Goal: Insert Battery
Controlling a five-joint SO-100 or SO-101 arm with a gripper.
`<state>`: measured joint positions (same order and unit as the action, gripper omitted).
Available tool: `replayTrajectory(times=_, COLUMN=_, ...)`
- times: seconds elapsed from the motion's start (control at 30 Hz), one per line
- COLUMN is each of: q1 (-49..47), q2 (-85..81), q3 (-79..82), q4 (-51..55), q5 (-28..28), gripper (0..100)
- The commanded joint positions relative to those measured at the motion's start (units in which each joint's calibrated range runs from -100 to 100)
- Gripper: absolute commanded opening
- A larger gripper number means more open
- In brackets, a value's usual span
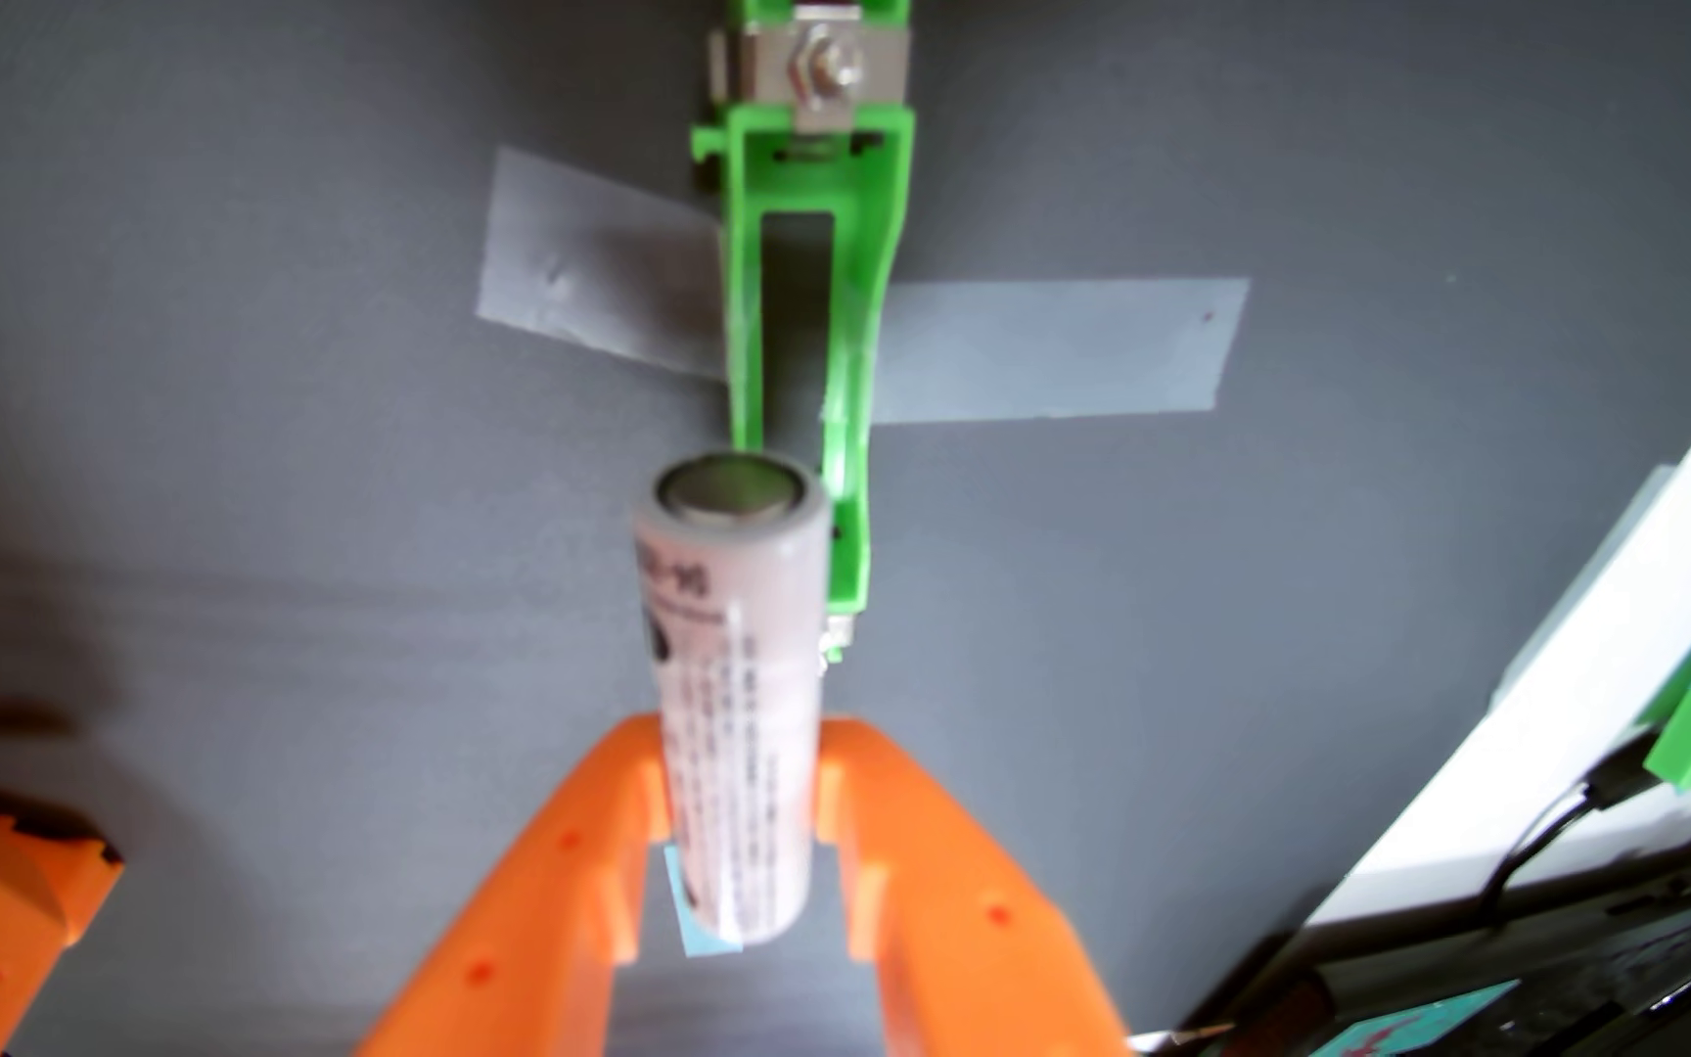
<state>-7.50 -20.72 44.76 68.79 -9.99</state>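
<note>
Wrist view looks down past the orange gripper (742, 813), whose two fingers (557, 894) come up from the bottom edge and are closed on the lower half of a pale battery (735, 671). The battery sticks out well beyond the fingertips with its flat metal end facing up toward the camera.

Ahead lies a green holder (801, 305) — a long, narrow cradle with an open dark channel down its middle and a metal contact plate (821, 66) bolted at its far end. Strips of grey tape (1055, 351) cross under it on both sides and appear to pin it to the dark grey counter (262, 457), presumably so it does not slide when the battery is pushed in.

The battery's flat end overlaps the near end of the holder in this view and sits a little to the left of the channel's line; whether it touches the holder or hangs above it cannot be told from here. The battery is not yet seated. It probably needs a small shift to the right, then lowering into the channel.

A white board edge (1584, 630) — with cables below it — fills the right side.
</note>
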Motion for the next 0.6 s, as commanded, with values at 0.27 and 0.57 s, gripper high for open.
replayTrajectory(times=0.27, q1=-0.4, q2=-1.0, q3=2.8, q4=-4.4, q5=-0.5, gripper=2)
replayTrajectory(times=0.57, q1=-0.5, q2=-1.0, q3=2.9, q4=-4.4, q5=-0.5, gripper=2)
